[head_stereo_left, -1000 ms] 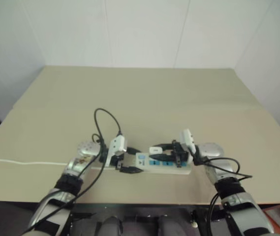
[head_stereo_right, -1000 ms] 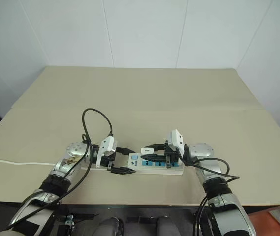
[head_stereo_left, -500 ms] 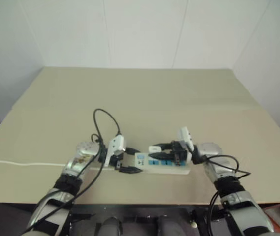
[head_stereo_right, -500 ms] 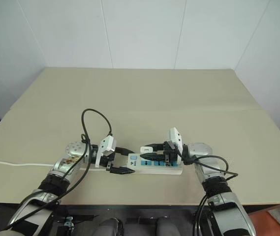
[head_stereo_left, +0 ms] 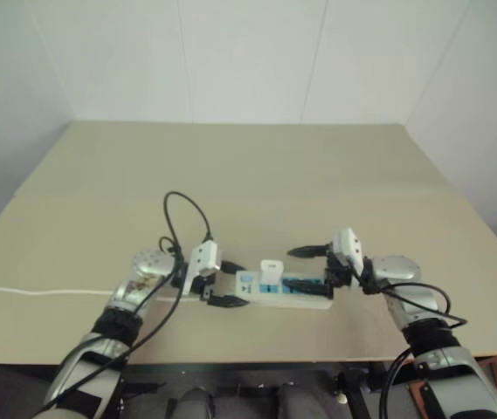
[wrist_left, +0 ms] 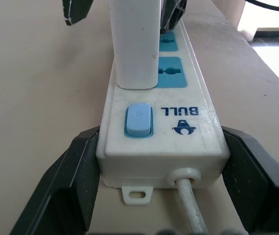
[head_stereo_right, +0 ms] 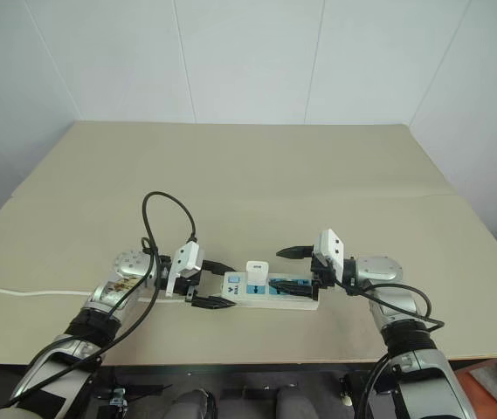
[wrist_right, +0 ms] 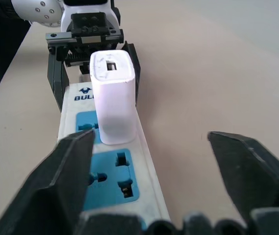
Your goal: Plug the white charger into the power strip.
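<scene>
The power strip (head_stereo_right: 293,295) lies near the table's front edge, its switch end to the left. My left gripper (head_stereo_right: 216,285) is shut on that end, one finger pressed against each side, as the left wrist view shows with its fingers (wrist_left: 83,166) flanking the switch. The white charger (head_stereo_right: 257,270) stands upright in the blue socket nearest the switch, also seen as the white charger (wrist_right: 112,98). My right gripper (head_stereo_right: 290,268) hangs open over the strip's other end, its fingers (wrist_right: 68,171) spread wide and clear of the charger.
The strip's thin white cord (head_stereo_right: 21,292) runs off to the left along the table (head_stereo_right: 248,175). A black cable loop (head_stereo_right: 165,216) arcs above my left wrist. The table's front edge is just in front of the strip; walls close the back and right.
My right gripper has opened and drawn back to the right, off the charger. The charger stays standing in the socket. The left gripper has kept its hold on the strip.
</scene>
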Motion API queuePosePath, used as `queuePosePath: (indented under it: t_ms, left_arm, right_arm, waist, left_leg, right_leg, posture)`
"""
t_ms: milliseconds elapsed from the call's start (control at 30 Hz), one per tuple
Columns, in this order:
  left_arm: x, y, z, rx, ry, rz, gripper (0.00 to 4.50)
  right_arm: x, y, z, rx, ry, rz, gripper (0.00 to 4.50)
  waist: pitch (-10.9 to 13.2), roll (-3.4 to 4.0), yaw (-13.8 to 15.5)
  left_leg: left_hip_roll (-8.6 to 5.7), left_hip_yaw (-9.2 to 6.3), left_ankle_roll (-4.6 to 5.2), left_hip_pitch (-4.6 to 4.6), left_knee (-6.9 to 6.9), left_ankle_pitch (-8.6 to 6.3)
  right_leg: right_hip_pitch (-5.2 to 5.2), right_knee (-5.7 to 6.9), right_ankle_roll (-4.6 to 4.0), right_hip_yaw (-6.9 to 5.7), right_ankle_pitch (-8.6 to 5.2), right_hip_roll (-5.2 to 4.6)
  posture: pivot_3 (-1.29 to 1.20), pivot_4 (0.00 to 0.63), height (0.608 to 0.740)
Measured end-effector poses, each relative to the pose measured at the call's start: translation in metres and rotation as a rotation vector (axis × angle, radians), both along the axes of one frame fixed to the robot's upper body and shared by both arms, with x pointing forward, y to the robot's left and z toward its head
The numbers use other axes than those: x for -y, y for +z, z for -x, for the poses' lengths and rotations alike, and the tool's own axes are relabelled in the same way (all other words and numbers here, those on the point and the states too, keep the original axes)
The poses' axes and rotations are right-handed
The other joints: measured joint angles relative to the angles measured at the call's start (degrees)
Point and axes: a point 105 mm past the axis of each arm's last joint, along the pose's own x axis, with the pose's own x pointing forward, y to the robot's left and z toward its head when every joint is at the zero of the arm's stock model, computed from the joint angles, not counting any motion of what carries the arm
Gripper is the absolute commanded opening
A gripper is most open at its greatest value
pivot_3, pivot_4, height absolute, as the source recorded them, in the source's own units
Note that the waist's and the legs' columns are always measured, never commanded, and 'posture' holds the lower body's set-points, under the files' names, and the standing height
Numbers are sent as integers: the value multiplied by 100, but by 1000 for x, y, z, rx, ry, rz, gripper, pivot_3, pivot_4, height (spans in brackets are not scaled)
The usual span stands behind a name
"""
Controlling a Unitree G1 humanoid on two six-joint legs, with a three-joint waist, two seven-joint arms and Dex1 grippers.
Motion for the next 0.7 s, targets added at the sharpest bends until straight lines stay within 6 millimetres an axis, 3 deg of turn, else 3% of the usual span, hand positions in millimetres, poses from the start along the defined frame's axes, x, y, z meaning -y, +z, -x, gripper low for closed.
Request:
queuePosePath:
  t_ms: [33, 167, 300, 400, 533, 700]
  left_arm:
    - [0, 0, 0, 2, 2, 1, 3242]
    - [0, -1, 1, -2, -3, 2, 4475]
    - [-4, 7, 3, 12, -3, 61, 4475]
    - [-8, 29, 12, 38, -42, 133, 4475]
    - [-32, 59, 20, 44, -31, 167, 4475]
    - [-64, 88, 24, 17, -25, 156, 4475]
  right_arm:
    - [0, 0, 0, 1, 3, 3, 4470]
    - [3, 1, 0, 2, 12, 13, 4500]
    - [10, 2, 0, 18, 2, 24, 4500]
    - [19, 4, 1, 40, -23, 32, 4500]
    - [59, 6, 15, 14, -95, 76, 4500]
    - [106, 53, 41, 88, -182, 163, 4500]
  waist:
    - [-2, -2, 3]
    - [-2, -3, 17]
    - [-2, -4, 55]
    - [-1, -3, 69]
    - [32, 42, 93]
    - [56, 76, 106]
  left_leg:
    - [0, 0, 0, 0, -1, 0]
    - [-1, 1, 0, 0, -3, 0]
    - [-1, 0, 0, -2, -11, 0]
    - [-2, 0, 0, -9, -17, 0]
    - [-3, 0, 0, -48, -22, 0]
    - [-4, 1, 1, -83, -36, 1]
  right_leg:
    - [0, -1, 0, 0, 0, 0]
    - [1, -4, 0, 0, 0, -1]
    - [0, -10, -1, -1, 0, -2]
    - [-4, -17, -1, -1, 0, -5]
    - [-44, -18, -2, -1, -1, -8]
    - [-99, 4, -4, -1, -8, -3]
  posture:
    - [0, 150, 740]
    - [0, 150, 740]
    - [0, 150, 740]
    - [0, 150, 740]
    - [0, 150, 740]
    - [0, 150, 740]
